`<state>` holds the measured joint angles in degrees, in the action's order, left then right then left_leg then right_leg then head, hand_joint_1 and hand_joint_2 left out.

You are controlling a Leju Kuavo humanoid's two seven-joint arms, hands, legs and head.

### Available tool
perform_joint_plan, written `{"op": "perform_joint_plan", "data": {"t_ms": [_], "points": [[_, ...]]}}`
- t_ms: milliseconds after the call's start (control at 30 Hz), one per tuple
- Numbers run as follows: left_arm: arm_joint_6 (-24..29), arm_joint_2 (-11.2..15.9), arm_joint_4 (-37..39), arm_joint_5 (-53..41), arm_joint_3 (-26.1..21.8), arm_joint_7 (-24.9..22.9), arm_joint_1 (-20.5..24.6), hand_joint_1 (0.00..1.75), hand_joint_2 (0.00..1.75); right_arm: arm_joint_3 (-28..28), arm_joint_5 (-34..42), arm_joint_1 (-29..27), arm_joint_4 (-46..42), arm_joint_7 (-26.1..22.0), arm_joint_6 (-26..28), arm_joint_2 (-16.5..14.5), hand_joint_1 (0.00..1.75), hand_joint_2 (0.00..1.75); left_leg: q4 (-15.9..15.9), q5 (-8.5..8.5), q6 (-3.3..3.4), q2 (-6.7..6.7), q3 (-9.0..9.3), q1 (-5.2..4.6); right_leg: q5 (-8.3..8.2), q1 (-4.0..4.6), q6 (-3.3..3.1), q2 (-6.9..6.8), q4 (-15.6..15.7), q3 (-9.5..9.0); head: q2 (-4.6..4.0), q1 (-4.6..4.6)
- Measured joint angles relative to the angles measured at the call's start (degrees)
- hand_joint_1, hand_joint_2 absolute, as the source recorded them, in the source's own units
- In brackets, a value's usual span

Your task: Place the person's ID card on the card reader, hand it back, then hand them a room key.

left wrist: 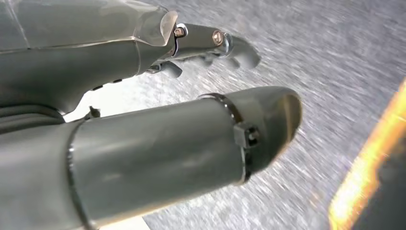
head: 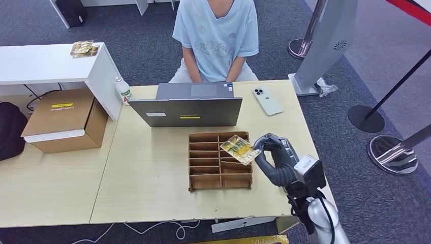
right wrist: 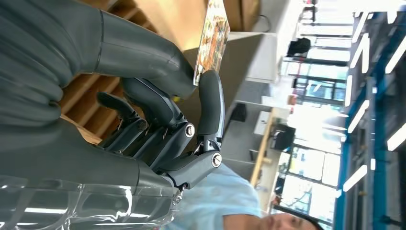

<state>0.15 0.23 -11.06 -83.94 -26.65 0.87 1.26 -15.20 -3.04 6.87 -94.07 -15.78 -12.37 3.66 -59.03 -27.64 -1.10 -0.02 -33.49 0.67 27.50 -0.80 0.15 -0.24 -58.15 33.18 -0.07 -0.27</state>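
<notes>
Now the right hand [head: 272, 155] pinches a colourful card [head: 239, 148] between its thumb and a finger, holding it up over the brown box with slots [head: 219, 180], probably because that is where the room keys sit. A person [head: 216, 38] waits behind the laptop [head: 185, 111], ready to take it. The left hand [left wrist: 158, 120] is open; nothing shows in it.
</notes>
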Motion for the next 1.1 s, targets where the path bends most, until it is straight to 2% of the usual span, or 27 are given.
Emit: {"op": "perform_joint_plan", "data": {"t_ms": [167, 300, 467, 600, 700, 867, 1000, 1100], "points": [[-0.6, 3.0, 0.0, 0.0, 0.4, 0.8, 0.9, 0.0, 0.0, -0.4, 3.4, 7.5, 1.1, 2.3, -0.5, 0.2, 1.75, 1.75, 0.0, 0.09, -0.06, 0.0, -0.01, -0.01, -0.04, 0.02, -0.04, 0.0, -0.1, 0.02, 0.0, -0.02], [-0.6, 3.3, 0.0, -0.1, 0.8, 0.7, 1.1, 0.0, 0.0, -1.9, 4.8, 16.2, 4.7, 6.0, 1.3, -0.1, 1.75, 1.75, 0.0, 0.12, -0.08, 0.07, -0.02, -0.01, -0.11, 0.01, -0.03, 0.09, -0.1, 0.05, 0.0, 0.01], [-0.6, 3.7, 0.0, -0.2, 0.9, 0.7, 1.3, 0.0, 0.0, -4.2, 3.7, 27.4, 12.1, 10.6, 4.9, -2.3, 1.75, 1.75, 0.0, 0.21, -0.09, 0.03, -0.04, -0.01, -0.17, 0.01, -0.03, 0.05, -0.1, 0.06, 0.0, -0.01], [-0.7, 3.7, 0.0, -0.3, 0.9, 0.7, 1.3, 0.0, 0.0, -5.7, -0.8, 36.0, 20.5, 14.6, 9.5, -4.9, 1.75, 1.75, 0.0, 0.25, -0.13, 0.05, -0.05, 0.01, -0.21, 0.01, -0.09, 0.09, -0.1, 0.11, 0.0, -0.01], [-0.7, 3.8, 0.0, -0.4, 0.9, 0.8, 1.4, 0.0, 0.0, -7.3, -8.2, 42.7, 27.7, 18.1, 12.6, -6.7, 1.75, 1.75, 0.0, 0.26, -0.14, 0.04, -0.05, 0.02, -0.23, 0.01, -0.11, 0.09, -0.2, 0.12, 0.0, -0.02], [-0.7, 3.8, 0.0, -0.4, 0.9, 1.0, 1.4, 0.0, 0.0, -8.4, -12.9, 46.3, 32.1, 20.3, 13.6, -7.5, 1.75, 1.75, 0.0, 0.27, -0.14, 0.03, -0.05, 0.03, -0.23, 0.02, -0.11, 0.07, -0.2, 0.12, 0.0, -0.03], [-1.5, 3.8, 0.0, -0.5, 0.9, 1.5, 1.5, 0.0, 0.0, -8.9, -17.1, 54.6, 47.6, 24.6, 16.1, -9.7, 1.75, 1.75, 0.0, 0.28, -0.14, -0.03, -0.07, 0.0, -0.23, 0.03, -0.11, 0.02, -0.1, 0.12, 0.0, -0.02], [-1.6, 3.8, 0.0, -0.5, 0.8, 1.6, 1.5, 0.0, 0.0, -8.1, -17.2, 57.4, 53.8, 26.4, 17.4, -10.1, 1.75, 1.75, 0.0, 0.27, -0.14, -0.03, -0.07, -0.01, -0.23, 0.02, -0.1, 0.02, -0.1, 0.12, 0.0, -0.01]]}}
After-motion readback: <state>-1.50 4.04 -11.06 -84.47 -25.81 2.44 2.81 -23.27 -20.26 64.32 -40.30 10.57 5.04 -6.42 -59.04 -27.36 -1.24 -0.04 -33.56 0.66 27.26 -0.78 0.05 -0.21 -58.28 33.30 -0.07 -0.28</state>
